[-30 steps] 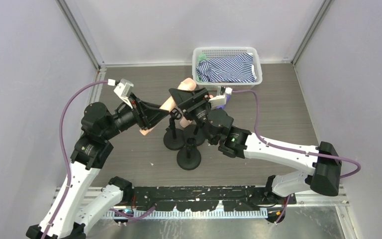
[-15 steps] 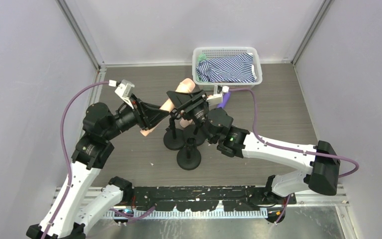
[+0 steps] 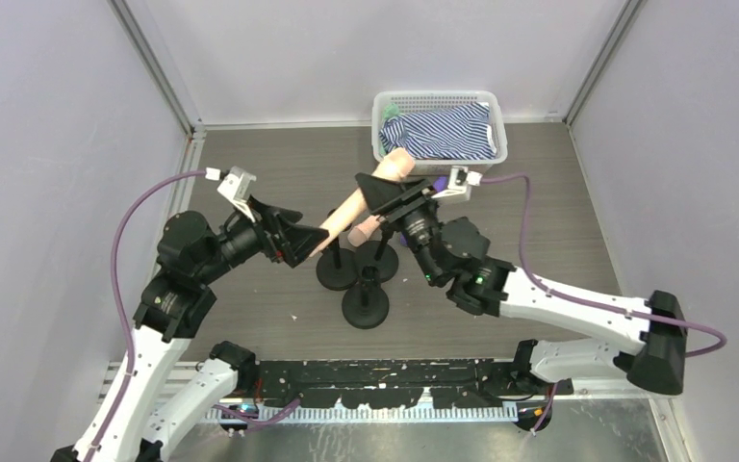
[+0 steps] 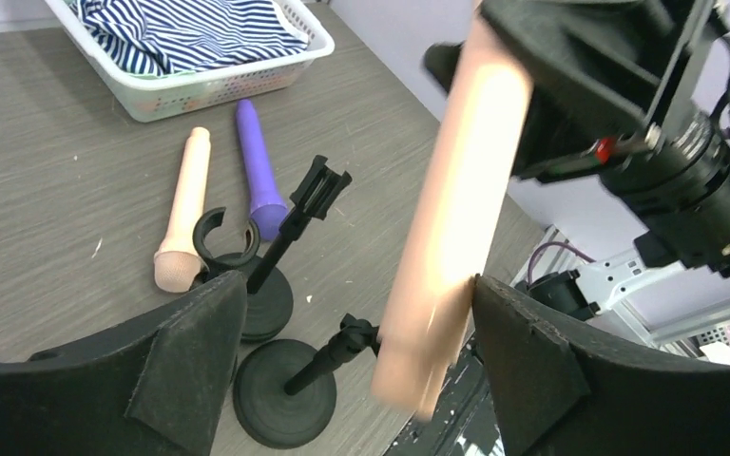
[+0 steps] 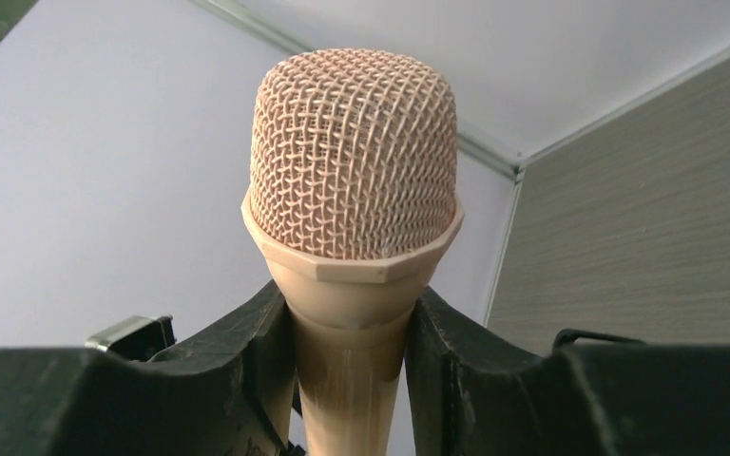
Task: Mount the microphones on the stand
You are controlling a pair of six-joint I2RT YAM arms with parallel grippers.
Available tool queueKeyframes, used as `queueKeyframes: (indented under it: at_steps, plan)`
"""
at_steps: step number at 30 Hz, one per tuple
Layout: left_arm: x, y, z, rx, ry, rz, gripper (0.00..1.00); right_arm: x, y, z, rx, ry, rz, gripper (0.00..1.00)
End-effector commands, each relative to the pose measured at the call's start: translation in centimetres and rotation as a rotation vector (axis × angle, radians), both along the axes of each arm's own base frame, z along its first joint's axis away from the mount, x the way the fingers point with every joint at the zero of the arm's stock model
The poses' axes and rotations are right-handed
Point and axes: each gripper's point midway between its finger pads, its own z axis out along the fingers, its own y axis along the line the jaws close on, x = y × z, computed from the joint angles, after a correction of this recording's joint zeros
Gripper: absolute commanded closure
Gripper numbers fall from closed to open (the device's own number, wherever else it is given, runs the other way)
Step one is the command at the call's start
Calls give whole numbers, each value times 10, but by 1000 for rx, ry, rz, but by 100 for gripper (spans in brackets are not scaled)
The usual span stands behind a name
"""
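So the table [image 3: 558,221] is a grey-brown wood-grain top. There's a white plastic basket [image 3: 443,95] parked at the far edge, a bit right of centre. Around the middle, three black stands [image 3: 365,306] on round bases are bunched close together. Between them and the basket, a peach microphone [image 4: 183,209] and a purple microphone [image 4: 259,171] lie flat side by side, thick ends toward the stands, thin ends toward the basket. There's also a tiny pale speck [image 3: 295,317] left of the nearest base.
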Motion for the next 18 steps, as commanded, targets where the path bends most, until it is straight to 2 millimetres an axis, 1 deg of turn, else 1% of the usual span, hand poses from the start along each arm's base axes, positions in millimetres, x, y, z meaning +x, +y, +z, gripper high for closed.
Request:
queueKeyframes:
  at_steps: [1,2,4,8,12,15,18]
  plan:
    - [-9,12,-5,10,-1,46,9,-3,-59,29,-33,-89,-162,99]
    - [-10,13,-9,13,8,54,8,-6,-71,31,-50,-97,-183,99]
    - [-13,16,-16,19,26,64,7,-8,-91,26,-120,-105,-231,99]
    - [-14,22,-36,38,76,98,7,-15,-132,13,-272,-105,-314,99]
    - [-14,28,-50,35,98,137,7,-22,-167,0,-391,-98,-375,99]
    - [-9,33,-57,25,101,181,7,-28,-187,-8,-444,-93,-400,99]
    - [-4,34,-65,-4,103,208,7,-33,-197,-15,-484,-94,-394,99]
